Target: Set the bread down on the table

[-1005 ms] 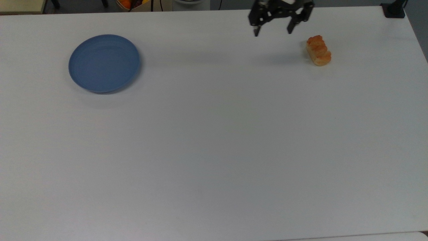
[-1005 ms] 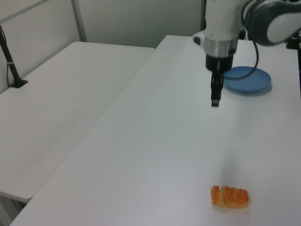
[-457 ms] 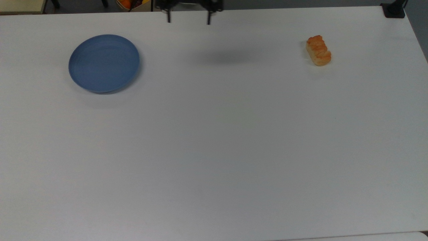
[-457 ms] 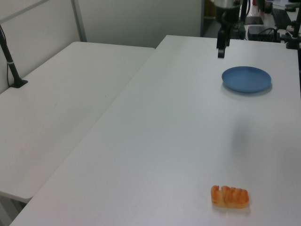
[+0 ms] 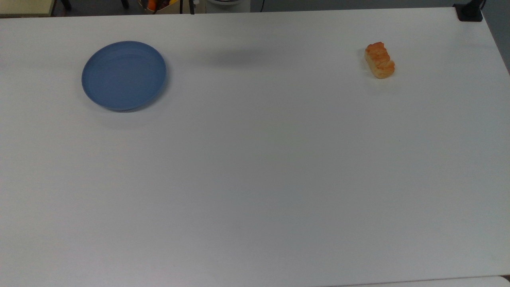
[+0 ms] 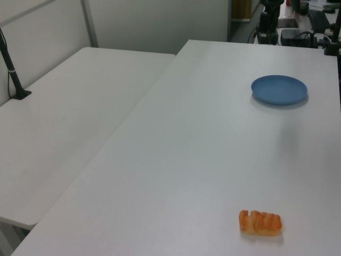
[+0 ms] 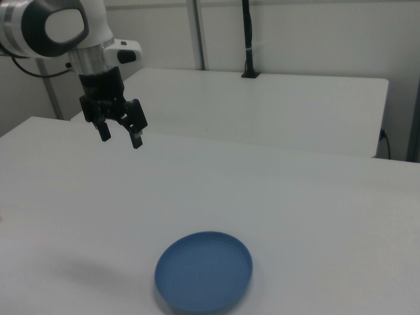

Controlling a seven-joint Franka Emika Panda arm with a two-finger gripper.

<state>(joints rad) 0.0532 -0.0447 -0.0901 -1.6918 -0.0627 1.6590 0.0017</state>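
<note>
Bread [image 5: 379, 60] lies on the table [image 5: 255, 179], far from the gripper [image 7: 121, 135]'s spread, empty fingers [image 7: 137, 138]; probably light and squashy, best pinched gently across its paler sides.

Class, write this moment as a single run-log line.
bread: lying on table, released | plate: empty, far from bread | gripper: open, raised, holding nothing | task: looks done

**Colours we see**

We see a golden-orange bread [image 5: 379, 60] with a ridged browned top and paler sides, a plain blue plate [image 5: 124, 75], a matte white-grey desk [image 5: 255, 167], and a black gripper [image 7: 119, 134] under a white arm [image 7: 62, 26].
</note>
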